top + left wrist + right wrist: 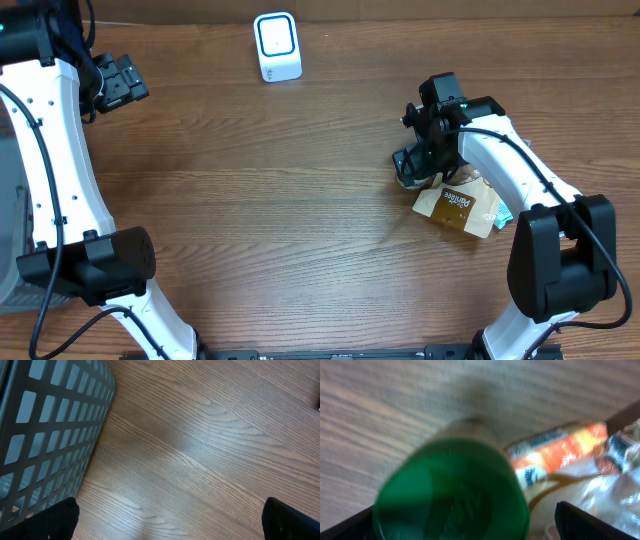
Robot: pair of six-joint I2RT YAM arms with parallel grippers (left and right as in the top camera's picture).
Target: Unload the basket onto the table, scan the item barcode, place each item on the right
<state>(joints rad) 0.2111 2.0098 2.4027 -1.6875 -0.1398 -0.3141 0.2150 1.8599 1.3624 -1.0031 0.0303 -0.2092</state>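
A green-capped item [452,492] stands upright on the table and fills the right wrist view, blurred. My right gripper [462,520] straddles it, open, with a gap between the cap and the right finger [580,520]. In the overhead view the right gripper [418,165] hangs over that item [408,180] at the right of the table. The white scanner [277,47] stands at the back centre. My left gripper [125,82] is far off at the back left, and in its own view the left gripper [170,515] is open over bare wood.
A tan packet [455,205] lies just right of the green-capped item, with an orange-and-white packet [560,450] and clear wrapping [615,460] beside it. A grey slatted basket [45,435] stands at the table's left edge.
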